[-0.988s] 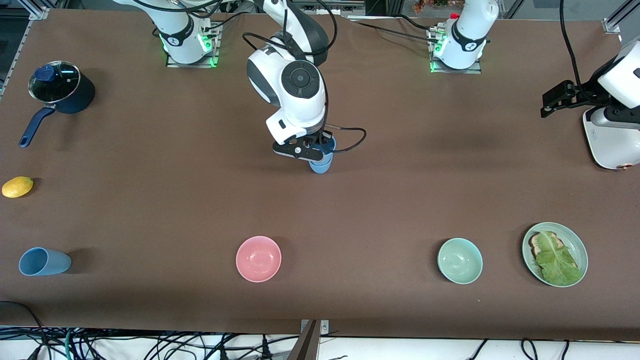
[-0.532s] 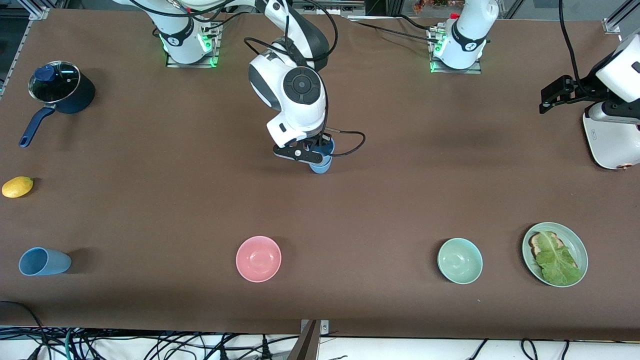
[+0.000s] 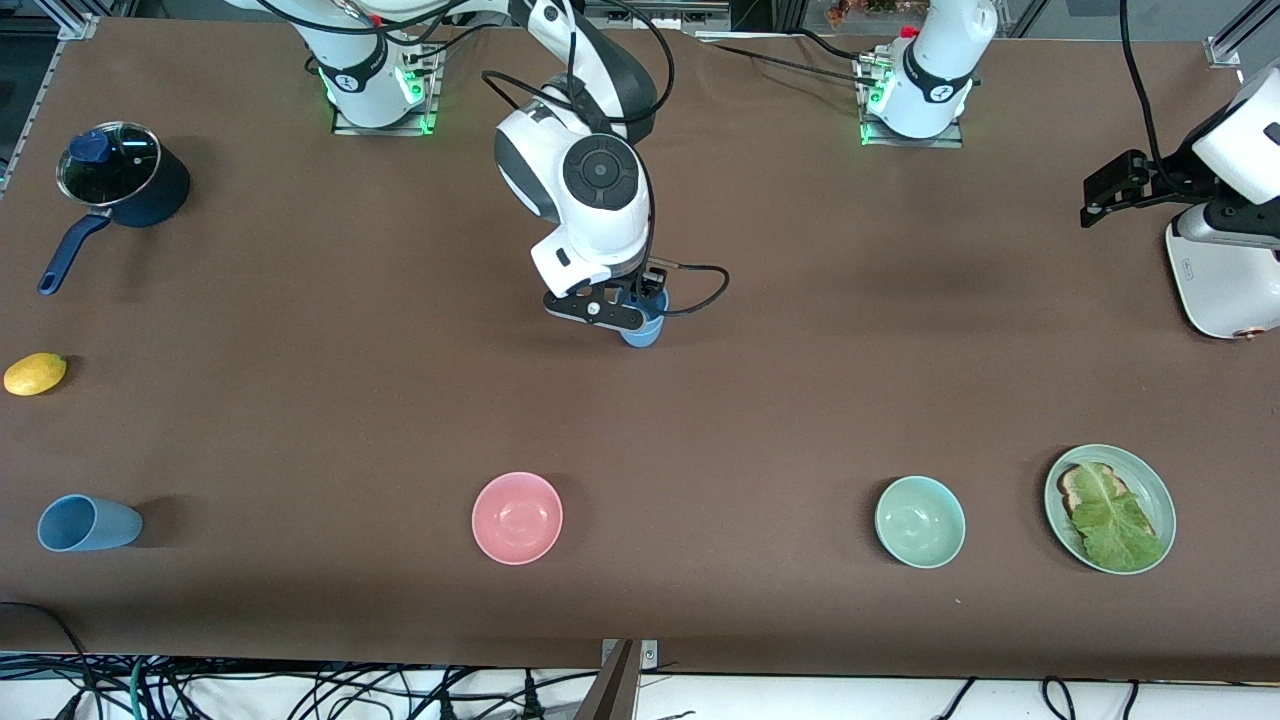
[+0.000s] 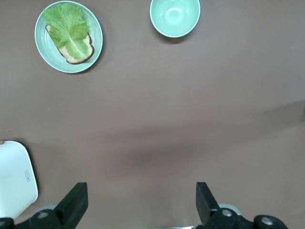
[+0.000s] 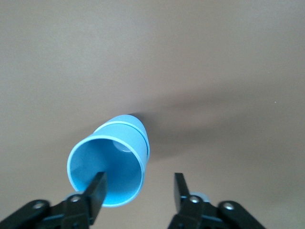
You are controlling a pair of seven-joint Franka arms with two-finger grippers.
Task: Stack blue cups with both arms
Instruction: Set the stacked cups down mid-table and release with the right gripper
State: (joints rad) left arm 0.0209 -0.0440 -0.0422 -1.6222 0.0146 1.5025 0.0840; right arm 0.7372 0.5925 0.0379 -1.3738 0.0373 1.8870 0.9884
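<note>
Two blue cups [image 3: 641, 328] stand nested upright at the table's middle, a light blue one in a second blue cup; the right wrist view shows them too [image 5: 107, 169]. My right gripper [image 3: 628, 305] hangs just over them, open, one finger over the cup's mouth and one outside its rim [image 5: 139, 183]. A duller blue cup [image 3: 88, 523] stands upright near the front edge at the right arm's end. My left gripper [image 3: 1105, 192] is open and empty above the table beside the white toaster [image 3: 1220, 280], and shows in the left wrist view [image 4: 140, 191].
A pink bowl [image 3: 517, 517], a green bowl [image 3: 920, 521] and a green plate with bread and lettuce [image 3: 1110, 507] sit near the front edge. A navy lidded saucepan [image 3: 125, 185] and a lemon [image 3: 35, 373] are at the right arm's end.
My right arm has shifted slightly over the nested cups. My left gripper has drifted a little toward the robots' bases, beside the toaster. The cups have not moved.
</note>
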